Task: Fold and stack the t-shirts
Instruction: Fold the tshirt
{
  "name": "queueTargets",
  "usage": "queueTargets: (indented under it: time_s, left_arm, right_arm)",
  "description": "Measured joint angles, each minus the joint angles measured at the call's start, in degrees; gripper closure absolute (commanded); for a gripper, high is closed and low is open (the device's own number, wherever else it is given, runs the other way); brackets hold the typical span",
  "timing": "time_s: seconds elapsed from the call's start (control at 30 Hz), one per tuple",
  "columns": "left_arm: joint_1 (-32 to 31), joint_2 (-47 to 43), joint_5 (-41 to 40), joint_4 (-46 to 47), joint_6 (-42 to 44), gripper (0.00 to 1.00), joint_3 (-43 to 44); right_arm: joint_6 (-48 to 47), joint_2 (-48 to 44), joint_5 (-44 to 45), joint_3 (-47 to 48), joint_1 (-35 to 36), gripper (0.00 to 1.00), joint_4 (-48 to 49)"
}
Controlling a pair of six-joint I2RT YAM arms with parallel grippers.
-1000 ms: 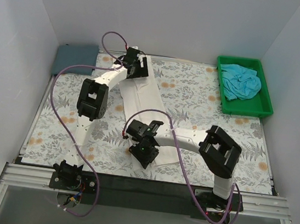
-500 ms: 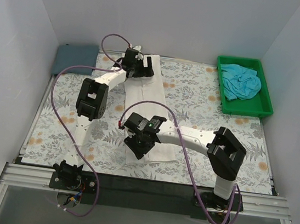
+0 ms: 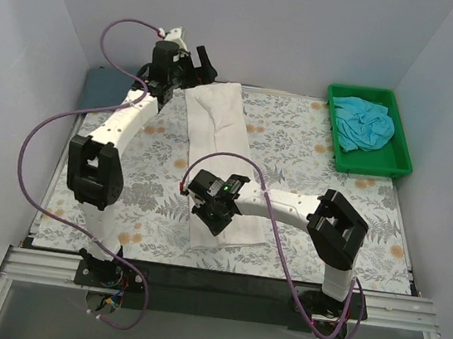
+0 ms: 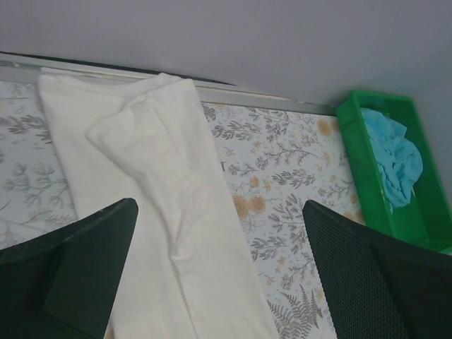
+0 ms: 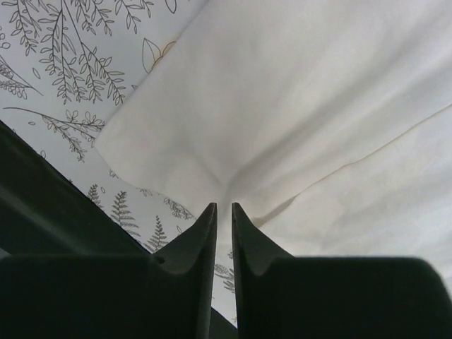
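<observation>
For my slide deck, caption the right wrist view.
Right gripper pinches a fold of the cream-white t-shirt lying on the floral table cover.

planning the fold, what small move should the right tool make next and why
Probably lift the near end toward the far end: the right tool is shut on the shirt, a long strip, and the left tool hangs open above it.

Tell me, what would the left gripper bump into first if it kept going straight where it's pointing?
Probably the white shirt lying on the flowery table cover. The left gripper is open, and the shirt shows right between its fingers, though depth is unclear.
</observation>
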Motion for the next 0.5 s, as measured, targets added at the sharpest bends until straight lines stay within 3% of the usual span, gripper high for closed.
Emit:
queueTargets:
  time_s: [0.23,0.5]
  left_arm:
    - [4.1,-19.0,-2.3,-4.1,-0.4,0.02,-17.1]
    - [-2.3,-36.0,-2.0,-14.0,-3.1,0.02,-40.9]
  right_arm:
    - [1.1,-0.2,1.8,-5.0,-1.5,0.83,1.8]
    - [2.9,-6.1,3.0,-10.1,-3.8,0.81,2.2]
